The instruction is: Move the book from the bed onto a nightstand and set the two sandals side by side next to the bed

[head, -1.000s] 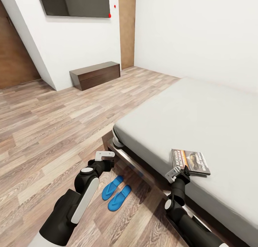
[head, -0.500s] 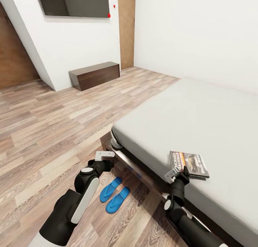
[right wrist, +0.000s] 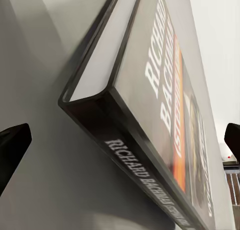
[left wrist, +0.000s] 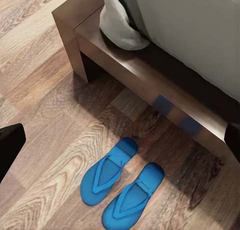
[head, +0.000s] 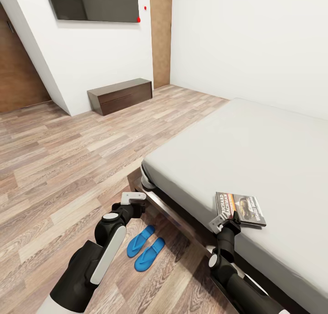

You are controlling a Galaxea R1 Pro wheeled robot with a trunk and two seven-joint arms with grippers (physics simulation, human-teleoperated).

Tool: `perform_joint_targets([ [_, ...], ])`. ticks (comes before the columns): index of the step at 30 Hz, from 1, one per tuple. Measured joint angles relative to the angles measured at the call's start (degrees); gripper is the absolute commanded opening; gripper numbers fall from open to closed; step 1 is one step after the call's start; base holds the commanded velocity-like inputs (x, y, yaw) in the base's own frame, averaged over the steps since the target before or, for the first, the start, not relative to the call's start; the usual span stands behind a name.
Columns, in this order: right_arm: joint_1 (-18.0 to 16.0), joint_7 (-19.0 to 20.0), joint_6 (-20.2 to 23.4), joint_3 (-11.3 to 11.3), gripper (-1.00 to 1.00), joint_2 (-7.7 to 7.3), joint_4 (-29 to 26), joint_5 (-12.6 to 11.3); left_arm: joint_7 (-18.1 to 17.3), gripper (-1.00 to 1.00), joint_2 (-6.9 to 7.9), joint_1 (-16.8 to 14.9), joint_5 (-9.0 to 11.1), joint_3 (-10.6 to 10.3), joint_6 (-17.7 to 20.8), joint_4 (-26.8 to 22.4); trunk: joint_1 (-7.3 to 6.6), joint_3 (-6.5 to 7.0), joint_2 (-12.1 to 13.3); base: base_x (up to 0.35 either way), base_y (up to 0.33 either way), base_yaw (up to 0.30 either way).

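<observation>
The book lies flat on the light-grey mattress of the bed, close to its near edge. My right gripper is open just short of the book. In the right wrist view its fingertips stand wide apart, with the book's spine corner close ahead between them. The two blue sandals lie side by side on the floor beside the bed's dark wooden frame. My left gripper hangs open above the sandals, holding nothing.
A long low brown bench stands against the white far wall under a dark wall screen. Pale wood-plank floor spreads to the left. A brown door is at the far left.
The whole picture shifted a little about a second ago, so the camera moved. Book, sandals and both grippers keep their places relative to each other.
</observation>
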Motion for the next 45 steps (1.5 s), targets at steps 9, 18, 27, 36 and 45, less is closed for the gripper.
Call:
perform_joint_targets([
  [9,0.0,0.4,-0.7,-0.7,1.00,-0.01,0.0,-1.1,0.0,1.00,-0.02,0.0,0.1,0.0,0.0,0.0,-1.09,0.89,2.0,0.000,0.000,0.000],
  [18,-0.1,0.1,-0.2,-0.8,1.00,-0.05,0.0,0.5,0.0,1.00,-0.01,0.0,-0.1,0.0,0.0,0.0,-1.97,1.63,3.6,0.000,0.000,0.000],
  [27,-0.1,0.2,-0.1,-0.8,-1.00,-0.06,0.0,0.6,0.0,1.00,0.00,0.0,-0.1,0.0,0.0,0.0,-1.97,1.63,3.6,0.000,0.000,0.000],
  [36,-0.1,0.3,0.0,-0.8,-1.00,-0.05,0.0,0.7,0.0,1.00,0.00,0.0,-0.1,0.0,0.0,0.0,-1.97,1.63,3.6,0.000,0.000,0.000],
  [45,-0.1,0.4,0.0,-0.8,-1.00,-0.12,0.0,0.8,0.0,1.00,0.00,0.0,-0.1,0.0,0.0,0.0,-1.97,1.63,3.6,0.000,0.000,0.000],
])
